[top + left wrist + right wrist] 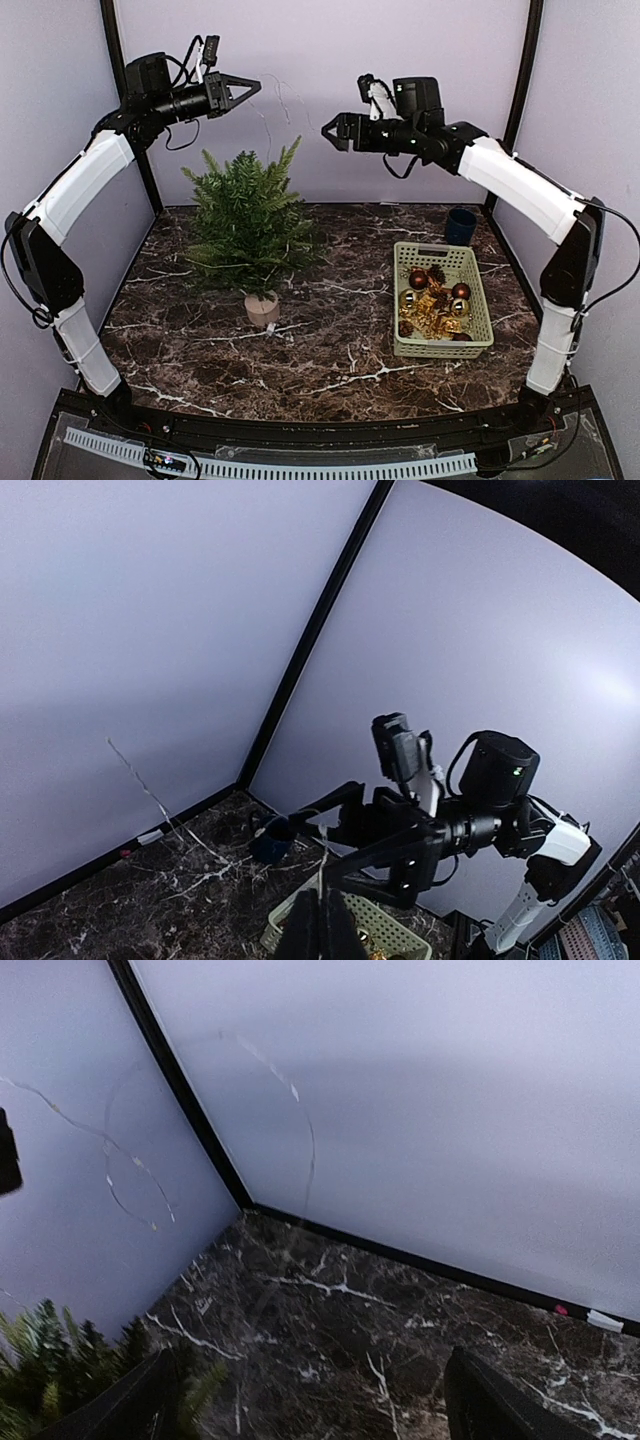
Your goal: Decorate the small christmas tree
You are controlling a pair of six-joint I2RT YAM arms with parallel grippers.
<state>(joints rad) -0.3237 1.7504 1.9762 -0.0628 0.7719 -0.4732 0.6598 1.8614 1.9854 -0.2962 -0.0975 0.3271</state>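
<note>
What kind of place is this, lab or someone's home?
Most likely a lab robot cell, not a home. Plain pale walls with black frame posts box in a marble-pattern table, two arms are bolted at its near edge, and props include the small christmas tree and a basket of ornaments.

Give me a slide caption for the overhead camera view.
Above the small christmas tree, the left gripper pinches a thin wire, the right gripper open, ornament basket alongside.
</note>
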